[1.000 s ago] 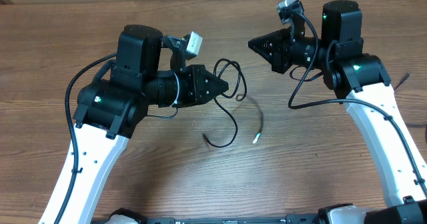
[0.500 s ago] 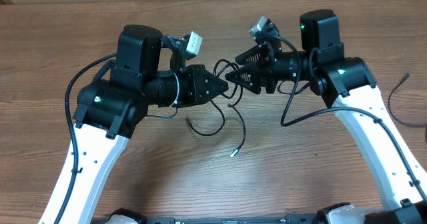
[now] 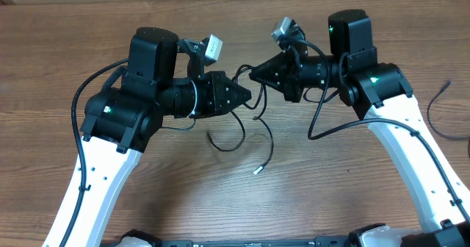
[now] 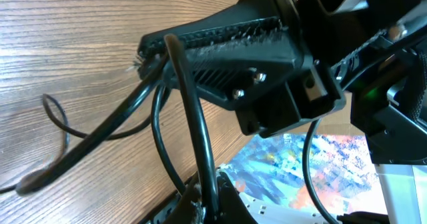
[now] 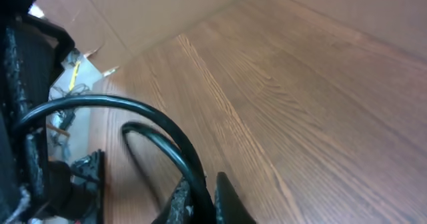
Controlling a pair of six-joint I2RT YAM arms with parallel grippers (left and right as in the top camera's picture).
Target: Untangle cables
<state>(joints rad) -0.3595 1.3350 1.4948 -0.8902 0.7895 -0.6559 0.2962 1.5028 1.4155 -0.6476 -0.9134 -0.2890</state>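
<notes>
Currently left pincer (image 3: pixel 247 96) and right pincer (image 3: pixel 254 74) both closed tight on the cables (image 3: pixel 257 170), tips nearly meeting above the bench (image 3: pixel 330 195), presumably to draw the snarled loops apart.

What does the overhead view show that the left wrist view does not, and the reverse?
Only overhead: the loose light plug end of the cables, and another thin cord near the right edge. Only left wrist: close up, a cable pinched at the shut tip of the right claw, and a colourful patterned surface. Both: cables strung between the left claw and the right claw, over the wooden table.
</notes>
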